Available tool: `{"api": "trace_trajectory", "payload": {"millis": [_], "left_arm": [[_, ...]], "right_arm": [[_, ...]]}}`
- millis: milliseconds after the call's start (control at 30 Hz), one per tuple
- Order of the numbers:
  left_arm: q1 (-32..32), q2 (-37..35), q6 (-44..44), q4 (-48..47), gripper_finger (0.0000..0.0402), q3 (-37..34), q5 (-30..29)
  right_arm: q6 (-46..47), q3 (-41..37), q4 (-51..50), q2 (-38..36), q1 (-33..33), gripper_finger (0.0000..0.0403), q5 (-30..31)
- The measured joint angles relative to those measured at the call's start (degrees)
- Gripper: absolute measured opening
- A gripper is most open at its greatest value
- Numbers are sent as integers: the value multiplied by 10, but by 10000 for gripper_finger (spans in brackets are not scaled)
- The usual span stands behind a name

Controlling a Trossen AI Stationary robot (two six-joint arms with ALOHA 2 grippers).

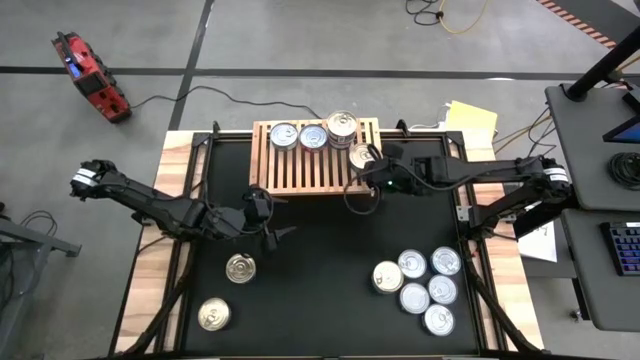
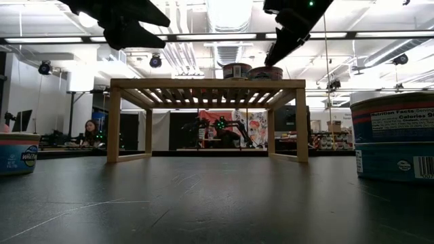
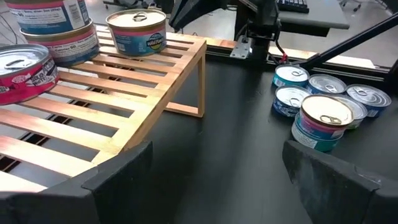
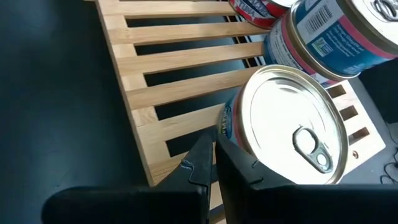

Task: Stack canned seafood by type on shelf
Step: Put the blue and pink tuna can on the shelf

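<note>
Tins on the low light-wood slatted shelf (image 1: 300,170)
Right gripper (image 4: 214,163) closed, empty, beside a silver-lidded round tin (image 4: 286,127); left gripper (image 1: 268,232) spread open above the black tabletop (image 1: 320,260).

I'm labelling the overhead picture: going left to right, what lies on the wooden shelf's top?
Silver-lidded tin → red-labelled tin → stacked tins → lone tin, with the right hand shut beside it.

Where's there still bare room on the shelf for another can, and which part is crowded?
The shelf's front slats, on the side toward the left tool, lie bare. The back row is crowded: three cans, one stacked, plus a lone can by the right edge, with the shut right tool beside it.
</note>
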Motion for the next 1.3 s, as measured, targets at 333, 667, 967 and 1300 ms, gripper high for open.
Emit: {"api": "trace_trajectory", "payload": {"millis": [333, 667, 967, 1300], "left_arm": [[-6, 0, -9, -1, 334, 0, 0], [-6, 0, -9, -1, 334, 0, 0], [-6, 0, -9, -7, 334, 0, 1], [-6, 0, -9, -7, 334, 0, 1]], "right_arm": [[-3, -11, 14, 0, -24, 12, 0], [-7, -12, 29, 1, -39, 12, 0], [-6, -12, 30, 1, -51, 12, 5], [-8, -12, 30, 1, -60, 12, 5]]}}
